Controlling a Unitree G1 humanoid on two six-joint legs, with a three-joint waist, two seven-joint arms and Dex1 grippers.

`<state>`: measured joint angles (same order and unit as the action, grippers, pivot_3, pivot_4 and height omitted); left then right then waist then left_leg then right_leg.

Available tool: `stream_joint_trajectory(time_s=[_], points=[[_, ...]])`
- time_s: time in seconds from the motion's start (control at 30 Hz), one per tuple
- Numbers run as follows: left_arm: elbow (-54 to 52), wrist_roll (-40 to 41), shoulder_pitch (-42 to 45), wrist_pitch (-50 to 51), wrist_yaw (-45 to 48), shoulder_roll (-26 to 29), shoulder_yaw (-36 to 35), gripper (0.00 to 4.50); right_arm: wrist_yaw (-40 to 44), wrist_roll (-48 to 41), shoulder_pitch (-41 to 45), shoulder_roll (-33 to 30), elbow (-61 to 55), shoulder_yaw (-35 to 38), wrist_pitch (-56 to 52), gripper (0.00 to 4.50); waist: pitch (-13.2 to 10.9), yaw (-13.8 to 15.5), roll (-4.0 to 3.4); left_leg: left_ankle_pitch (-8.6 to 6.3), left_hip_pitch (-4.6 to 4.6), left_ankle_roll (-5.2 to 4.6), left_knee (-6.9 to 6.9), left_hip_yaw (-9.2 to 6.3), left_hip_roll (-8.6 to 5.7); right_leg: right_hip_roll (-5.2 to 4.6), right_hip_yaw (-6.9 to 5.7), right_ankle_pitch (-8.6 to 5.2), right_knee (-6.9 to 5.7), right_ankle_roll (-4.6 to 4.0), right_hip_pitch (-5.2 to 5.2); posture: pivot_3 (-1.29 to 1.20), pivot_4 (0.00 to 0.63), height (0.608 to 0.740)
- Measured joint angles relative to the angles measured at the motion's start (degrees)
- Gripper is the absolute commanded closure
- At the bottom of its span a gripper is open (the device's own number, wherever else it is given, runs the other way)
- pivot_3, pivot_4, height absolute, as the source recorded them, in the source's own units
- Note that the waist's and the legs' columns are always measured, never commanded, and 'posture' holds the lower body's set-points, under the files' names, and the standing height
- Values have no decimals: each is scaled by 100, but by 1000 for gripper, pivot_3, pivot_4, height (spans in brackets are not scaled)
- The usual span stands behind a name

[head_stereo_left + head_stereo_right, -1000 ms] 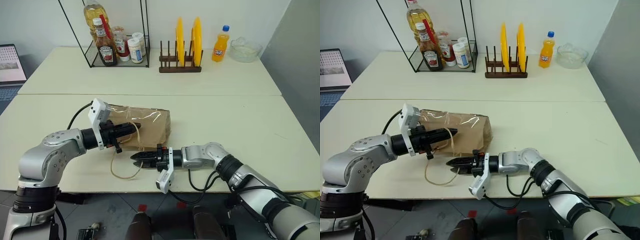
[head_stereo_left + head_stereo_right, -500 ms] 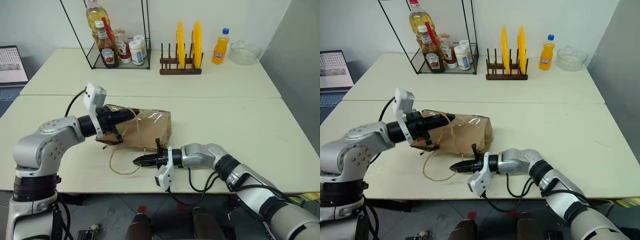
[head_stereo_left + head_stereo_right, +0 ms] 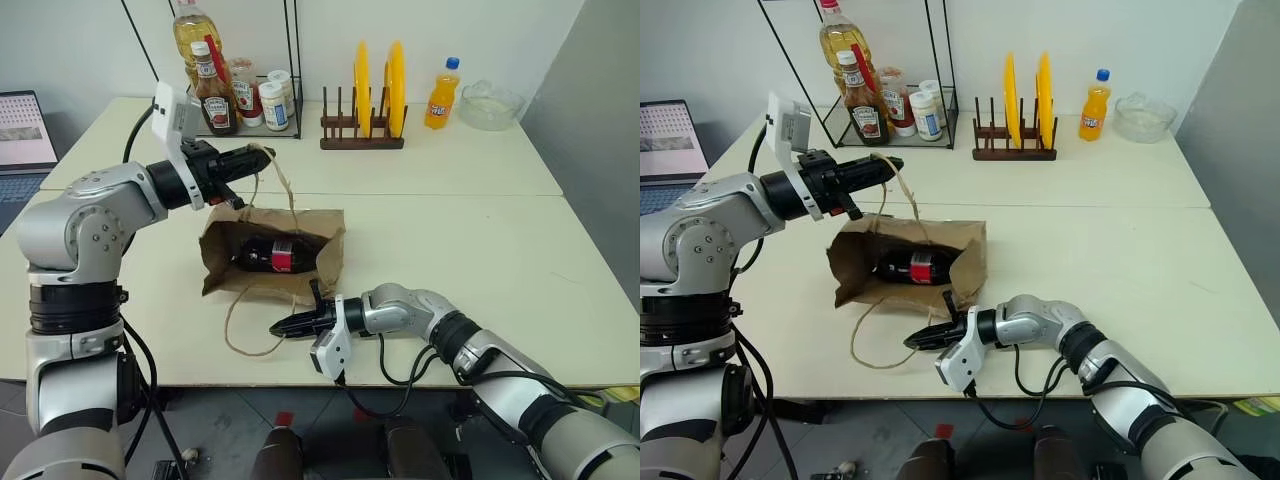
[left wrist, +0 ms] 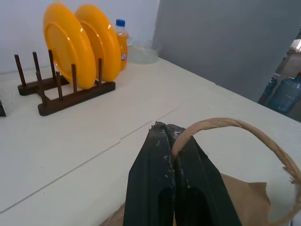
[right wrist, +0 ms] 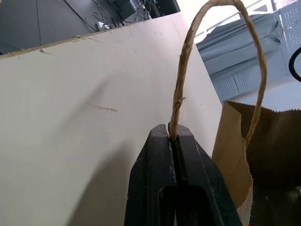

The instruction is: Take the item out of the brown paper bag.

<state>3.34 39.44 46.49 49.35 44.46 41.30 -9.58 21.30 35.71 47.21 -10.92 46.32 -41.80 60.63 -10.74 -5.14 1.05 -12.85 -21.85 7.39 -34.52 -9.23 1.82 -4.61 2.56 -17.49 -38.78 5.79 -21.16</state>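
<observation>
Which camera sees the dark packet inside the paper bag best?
Either eye view: the item lies in full sight inside the brown paper bag's open mouth. The wrist views catch mostly the bag's handles and edge.

The brown paper bag [image 3: 268,262] sits creased on the bench, its mouth gaping wide toward us, one cord handle raised, the other trailing low. Inside lies the item [image 3: 268,255], dark, glossy, red-and-white label showing.

Even, bright overhead light is falling across the pale table [image 3: 480,230], casting only soft, faint shadows. The mouth of the brown paper bag [image 3: 325,250] is lying dark inside. Head views are staying sharp; wrist-view backgrounds are softening slightly.
</observation>
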Motion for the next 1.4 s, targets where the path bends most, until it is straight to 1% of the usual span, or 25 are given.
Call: stream_joint_trajectory(time_s=[0.13, 0.17, 0.23, 0.33, 0.37, 0.4, 0.5, 0.6, 0.63, 0.7, 0.8, 0.87, 0.9, 0.93, 0.97, 1.03, 1.07, 1.17, 1.23, 1.3, 1.33, 1.4], points=[[133, -59, 0, -43, 29, -2, 0, 4500, 11, -1, -1, -6, -12, 2, -34, 4479, 0, 1, 0, 0, -1, 0, 0, 0, 0, 0, 0, 0, 0, 0, 0, 0, 150, 740], [134, -59, 0, -65, 55, -2, 1, 4500, 47, -35, -4, -5, -16, 2, -65, 4306, 0, 1, 0, 0, -1, 0, 0, 0, 0, 0, 0, 0, 0, 0, 0, 0, 150, 740], [133, -59, -2, -92, 123, -2, 1, 4500, 275, -210, -64, -5, -19, 19, -161, 3791, 0, 4, 0, 0, -2, 0, 0, 0, 0, 0, 0, 0, 1, 0, 0, 0, 150, 740], [133, -60, -14, -95, 142, -3, 2, 4500, 798, -729, -231, -53, -116, 107, -382, 2676, -1, 8, -1, 0, -6, 0, -1, 0, 0, 0, 0, 0, 1, 0, -1, 0, 150, 740], [133, -61, -15, -97, 151, -3, 5, 4500, 975, -901, -286, -113, -240, 151, -455, 2591, -1, 10, -1, 0, -6, 0, -1, 0, 0, 0, 0, 0, 1, 0, -1, 0, 150, 740], [132, -64, -15, -105, 170, -3, 8, 4500, 1173, -1100, -360, -222, -429, 205, -547, 2128, -1, 15, -1, 0, -6, 0, -1, -1, 0, 0, -1, 0, 1, 0, -1, 0, 150, 740], [137, -89, -22, -113, 239, -5, 14, 4500, 1732, -1700, -679, -677, -1152, 364, -900, 1155, -1, 28, -1, 0, -10, 0, -2, -1, 0, 0, -1, 0, 1, 1, -2, 0, 150, 740], [148, -142, -48, -121, 254, -10, 19, 4500, 2306, -2355, -1218, -1407, -2289, 603, -1455, 122, -2, 40, -2, -1, -14, -1, -2, 0, -1, 0, 0, -1, 3, 1, -5, 0, 150, 740], [149, -153, -64, -123, 259, -10, 19, 4500, 2464, -2528, -1397, -1649, -2630, 698, -1654, 29, -2, 40, -2, -2, -14, -3, -3, 0, -1, 0, 0, -1, 3, 2, -5, 0, 150, 740], [148, -165, -111, -126, 274, -9, 18, 4500, 2745, -2876, -1801, -2192, -3332, 927, -2107, 29, -3, 42, -1, -10, -16, -17, -3, 0, -1, 0, 0, -1, 3, 2, -7, 0, 150, 740], [148, -175, -142, -126, 303, -12, 18, 4500, 3119, -3330, -2278, -2783, -4202, 1217, -2849, 29, -5, 39, -1, -11, -17, -20, -4, 1, -1, 0, 3, -2, 0, 3, -12, 0, 150, 740], [147, -177, -143, -126, 330, -12, 18, 4500, 3321, -3724, -2464, -2999, -4693, 1388, -3569, 29, -6, 22, -1, -11, -17, -21, -4, 3, -1, 0, 6, -2, -4, 3, -15, 0, 150, 740], [147, -178, -142, -126, 351, -12, 18, 4500, 3387, -4044, -2470, -3018, -4973, 1504, -4203, 195, -7, 13, -1, -11, -17, -21, -5, 3, -1, 0, 7, -2, -7, 3, -16, 0, 150, 740], [147, -178, -143, -126, 360, -13, 18, 4500, 3398, -4350, -2439, -2986, -5200, 1611, -4719, 415, -7, 11, 0, -11, -16, -21, -5, 3, -1, 0, 7, -2, -9, 3, -16, 0, 150, 740], [148, -184, -142, -126, 364, -13, 18, 4500, 3397, -4798, -2313, -2881, -5477, 1724, -5521, 607, -7, 10, 0, -11, -17, -21, -6, 2, 0, 0, 7, -1, -9, 2, -16, 0, 150, 740], [148, -190, -143, -126, 374, -14, 18, 4500, 3324, -5620, -1947, -2588, -5907, 1887, -6785, 1351, -8, 10, 0, -11, -18, -20, -7, 1, 0, 0, 6, -1, -9, 2, -17, 0, 150, 740], [149, -194, -143, -126, 380, -14, 20, 4500, 3169, -6196, -1696, -2349, -6118, 2008, -7569, 1740, -8, 13, -1, -11, -20, -20, -6, 0, 0, 1, 4, -1, -9, 2, -17, 0, 150, 740], [150, -215, -142, -126, 393, -13, 23, 4500, 2557, -7820, -1074, -1533, -6420, 2427, -9397, 2851, -8, 35, 0, -11, -27, -20, -5, -4, 0, 0, -2, -1, -5, 2, -19, 0, 150, 740], [151, -226, -140, -125, 404, -10, 29, 4500, 2318, -8525, -846, -1182, -6391, 2572, -10187, 3644, -8, 45, -1, -11, -29, -20, -5, -4, 0, 0, -2, -1, -2, 2, -22, 0, 150, 740], [153, -236, -140, -125, 414, -2, 28, 4500, 2169, -8978, -713, -844, -6244, 2667, -10743, 4336, -8, 60, -1, -11, -37, -21, -5, -4, 0, 0, -5, -1, -2, 2, -26, 0, 150, 740], [152, -240, -140, -124, 419, -2, 28, 4500, 2111, -9143, -673, -689, -6147, 2711, -10942, 4426, -8, 58, -2, -11, -39, -21, -5, -4, 0, 0, -5, -1, -2, 2, -28, 0, 150, 740], [148, -242, -139, -113, 434, -2, 29, 4500, 2093, -9345, -568, -430, -5974, 2726, -11249, 4426, -9, 49, -4, -11, -44, -21, -5, -4, 0, 0, -4, -1, -6, 2, -38, 0, 150, 740]])
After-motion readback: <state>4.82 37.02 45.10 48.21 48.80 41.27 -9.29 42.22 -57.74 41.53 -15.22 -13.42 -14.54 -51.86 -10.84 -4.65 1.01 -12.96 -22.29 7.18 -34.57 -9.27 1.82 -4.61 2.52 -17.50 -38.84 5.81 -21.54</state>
